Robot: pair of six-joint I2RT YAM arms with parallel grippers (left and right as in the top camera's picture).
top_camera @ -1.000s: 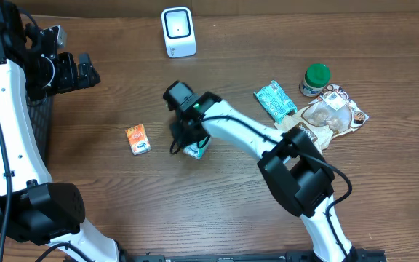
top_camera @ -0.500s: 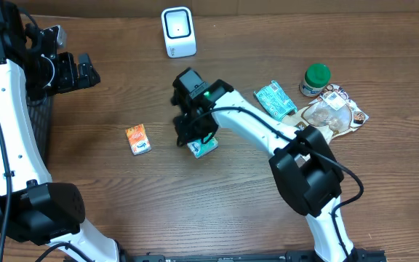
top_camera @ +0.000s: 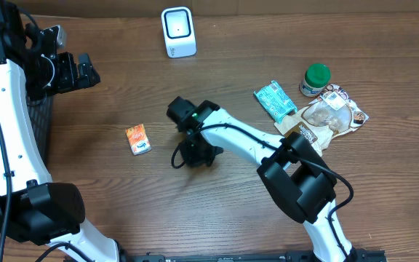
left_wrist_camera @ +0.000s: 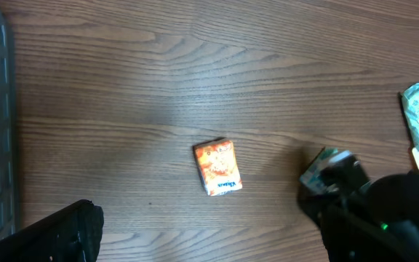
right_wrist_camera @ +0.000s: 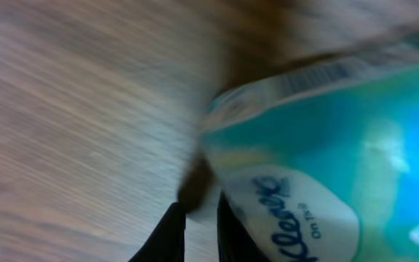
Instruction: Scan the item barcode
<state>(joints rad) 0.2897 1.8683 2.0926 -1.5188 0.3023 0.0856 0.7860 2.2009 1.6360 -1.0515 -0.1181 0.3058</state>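
The item is a teal Kleenex tissue pack [right_wrist_camera: 326, 145] with a barcode strip along its top edge. My right gripper [right_wrist_camera: 201, 227] is shut on the pack's white corner, holding it just above the wood. In the overhead view the right gripper [top_camera: 195, 151] sits mid-table and covers the pack. The left wrist view shows a bit of the pack [left_wrist_camera: 324, 163] beside the dark arm. The white scanner [top_camera: 178, 31] stands at the table's back edge, well apart from the pack. My left gripper [top_camera: 86, 70] hangs open and empty at the far left.
An orange packet [top_camera: 138, 138] lies left of the right gripper. At the right are a teal packet [top_camera: 275, 100], a green-lidded jar [top_camera: 315, 78], a clear snack bag [top_camera: 334, 111] and a brown packet [top_camera: 304, 132]. A black mesh basket [top_camera: 42, 120] stands at the left edge.
The right gripper moved a little toward the front with the pack and turned, so the pack is now hidden under it from above. The left arm stayed still.
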